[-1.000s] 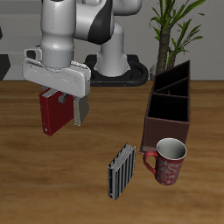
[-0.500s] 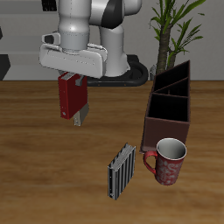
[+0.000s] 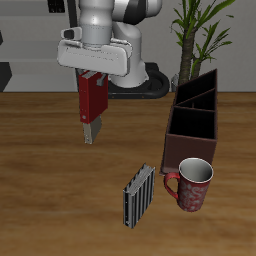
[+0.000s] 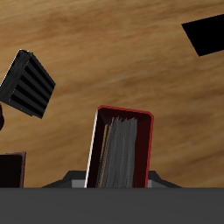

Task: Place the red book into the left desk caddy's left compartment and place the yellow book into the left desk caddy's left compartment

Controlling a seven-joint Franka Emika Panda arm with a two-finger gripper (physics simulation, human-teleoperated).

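The book (image 3: 93,97) I held was dark red with grey-white pages; the striped book (image 3: 137,195) black and white; the mug (image 3: 192,185) red; the caddy (image 3: 192,126) maroon, black inside.

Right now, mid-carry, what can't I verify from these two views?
- Yellow book: partly hidden behind the red book in the exterior view.
- Gripper fingertip contact on the red book: book and hand block it in both views.
- Left desk caddy compartments: dark inside, contents unreadable.

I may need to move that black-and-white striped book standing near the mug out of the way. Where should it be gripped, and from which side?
Grip the black-and-white striped book across its two broad faces at the upper edge, coming straight down from above. It stands upright on the wooden table, thin, with its top free; the red mug stands close beside it.
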